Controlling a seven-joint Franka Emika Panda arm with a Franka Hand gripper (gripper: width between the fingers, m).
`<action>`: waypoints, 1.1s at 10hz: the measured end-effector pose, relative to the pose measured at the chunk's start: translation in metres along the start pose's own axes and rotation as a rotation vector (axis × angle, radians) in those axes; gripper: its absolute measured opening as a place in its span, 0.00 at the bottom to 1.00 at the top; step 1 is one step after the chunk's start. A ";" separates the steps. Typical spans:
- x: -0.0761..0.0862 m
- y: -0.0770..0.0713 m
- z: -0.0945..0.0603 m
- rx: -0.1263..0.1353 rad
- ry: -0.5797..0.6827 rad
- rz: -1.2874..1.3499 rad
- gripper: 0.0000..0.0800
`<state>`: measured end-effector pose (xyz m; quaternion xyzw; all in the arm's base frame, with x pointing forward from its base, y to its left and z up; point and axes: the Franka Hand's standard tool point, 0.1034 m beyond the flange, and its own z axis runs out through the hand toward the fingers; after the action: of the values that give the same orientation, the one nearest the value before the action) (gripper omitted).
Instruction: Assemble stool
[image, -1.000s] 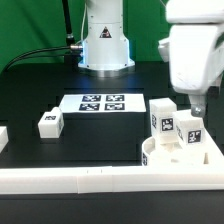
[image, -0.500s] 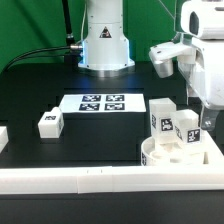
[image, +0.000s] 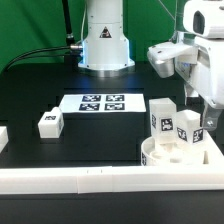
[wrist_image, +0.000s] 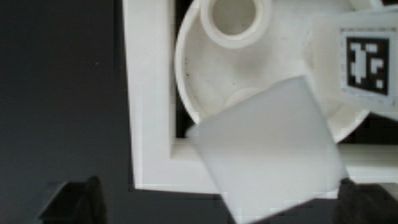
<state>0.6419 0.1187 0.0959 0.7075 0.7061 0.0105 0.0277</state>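
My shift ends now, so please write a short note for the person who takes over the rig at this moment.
Gripper: open and empty, hovering over the seat beside the right leg.
Seat: lies flat in the corner of the border rails, at the exterior view's right.
Left leg and right leg: both stand upright on the seat.
Third leg: loose on the table at the exterior view's left, near the marker board.
Done: two legs are on the seat; whether they are fully tight cannot be seen.
Left: fetch the third leg and fit it.
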 end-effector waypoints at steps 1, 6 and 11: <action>0.005 0.001 -0.006 -0.007 0.003 0.010 0.81; -0.004 0.001 -0.018 0.004 -0.015 -0.047 0.81; -0.003 0.003 -0.003 -0.017 -0.060 -0.336 0.81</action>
<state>0.6444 0.1161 0.0987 0.5791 0.8132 -0.0093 0.0562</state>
